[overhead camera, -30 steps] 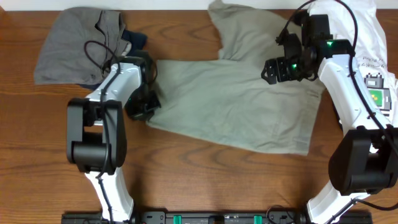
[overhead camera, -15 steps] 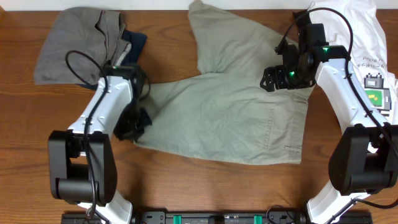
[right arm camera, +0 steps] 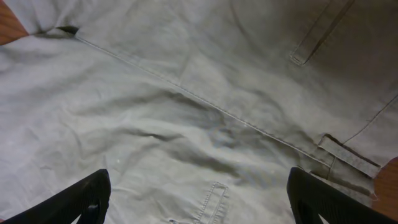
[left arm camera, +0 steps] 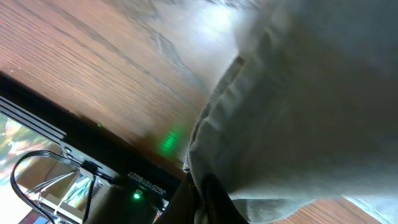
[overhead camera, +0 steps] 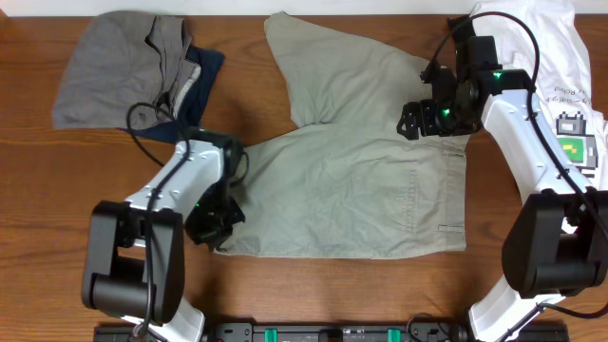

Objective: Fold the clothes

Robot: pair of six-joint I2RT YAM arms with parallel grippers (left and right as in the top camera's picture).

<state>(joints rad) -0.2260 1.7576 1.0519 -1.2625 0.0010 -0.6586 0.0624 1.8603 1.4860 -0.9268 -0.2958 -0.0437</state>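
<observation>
While L fingers point(overhead camera: 217, 226) are clamping the shorts' point(overhead camera: 361, 190) hem at 7 o'clock on the desk point(overhead camera: 313, 285) and R fingers point(overhead camera: 415, 119) are hanging apart at 1, one-sided tugging is risking bunching, slippage.

Large light khaki-olive cotton shorts point(overhead camera: 370, 190) are spread flat centrally, one leg angled away; a grey garment point(overhead camera: 100, 71) and navy piece point(overhead camera: 207, 68) are heaped far-left, a white green-print tee point(overhead camera: 570, 100) right.
</observation>
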